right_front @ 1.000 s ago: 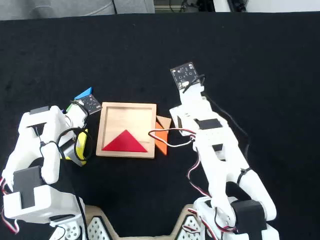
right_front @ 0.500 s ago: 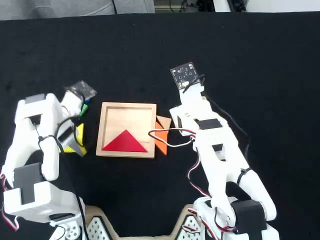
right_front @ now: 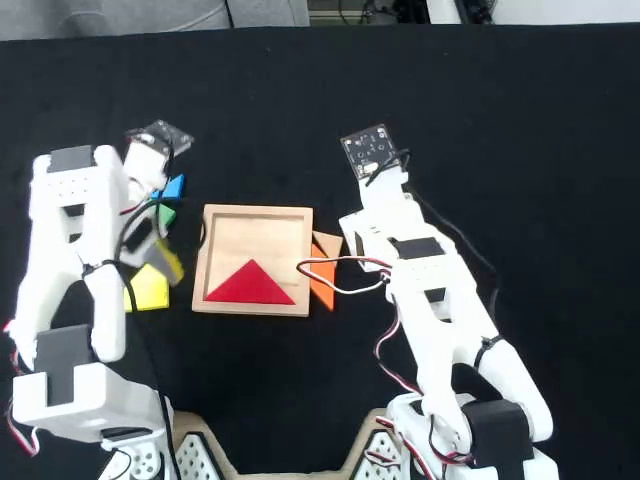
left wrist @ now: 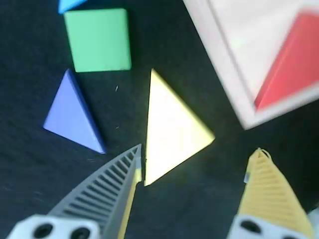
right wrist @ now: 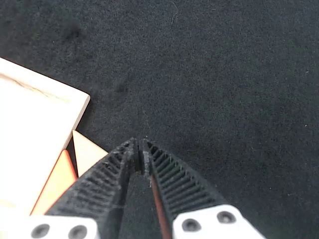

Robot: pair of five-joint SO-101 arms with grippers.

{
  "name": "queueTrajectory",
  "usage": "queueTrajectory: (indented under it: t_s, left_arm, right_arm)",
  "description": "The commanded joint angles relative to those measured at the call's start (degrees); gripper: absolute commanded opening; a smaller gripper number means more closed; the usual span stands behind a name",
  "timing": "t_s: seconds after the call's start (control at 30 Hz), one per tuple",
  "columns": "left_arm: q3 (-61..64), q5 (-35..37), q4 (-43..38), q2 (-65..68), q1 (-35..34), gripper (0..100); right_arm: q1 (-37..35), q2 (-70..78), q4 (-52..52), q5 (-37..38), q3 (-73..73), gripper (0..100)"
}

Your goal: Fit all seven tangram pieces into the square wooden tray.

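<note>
Flanking the tray (right_front: 255, 235) on the black bench (right_front: 500, 120), the left arm (right_front: 70, 230) and right arm (right_front: 430, 290) are seen from the high view, with a red triangle (right_front: 250, 284) lying inside the tray along its near edge. A yellow triangle (right_front: 148, 290), a green square (right_front: 165, 213) and a blue piece (right_front: 173, 187) lie on the cloth to the left of the tray, while an orange piece (right_front: 322, 285) and a tan triangle (right_front: 326, 246) sit just beside its right edge. In the left wrist view, the left claw (left wrist: 199, 149) hangs wide open and holds nothing, its tips to either side of the yellow triangle's near end; a violet triangle (left wrist: 72, 117) and the green square lie just beyond, apart from each other. In the right wrist view, the right claw (right wrist: 138, 145) is closed on nothing above bare cloth, near the tray corner and the tan and orange pieces.
</note>
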Motion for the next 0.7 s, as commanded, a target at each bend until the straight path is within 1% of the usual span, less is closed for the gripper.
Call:
queueTrajectory:
  t_s: [0.0,0.07,0.17,0.27,0.4,0.57,0.67]
  left_arm:
    - [4.0,-7.8,-5.2,-0.4,-2.7,33]
    - [8.7,-8.0,-12.4,-0.4,-3.4,33]
    - [14.7,-10.0,-20.0,-0.4,-3.5,40]
    - [17.4,-11.3,-22.1,-0.6,-2.2,41]
    - [17.7,-11.3,-25.1,-0.4,-2.4,41]
    - [19.7,-11.3,-25.9,-0.4,-2.3,41]
    - [21.7,-11.3,-28.4,-0.4,-2.4,41]
  right_arm:
    - [0.4,0.0,-0.9,0.5,-0.3,1.8]
    - [0.4,0.0,-0.9,0.5,-0.3,1.8]
    - [0.3,0.0,-0.8,0.5,-0.3,1.8]
    - [0.3,0.0,-0.8,0.5,-0.3,1.8]
    - [0.2,0.0,-0.9,0.5,-0.3,1.8]
    - [0.2,0.0,-1.0,0.5,-0.3,1.8]
    - [0.2,0.0,-0.9,0.5,-0.3,1.8]
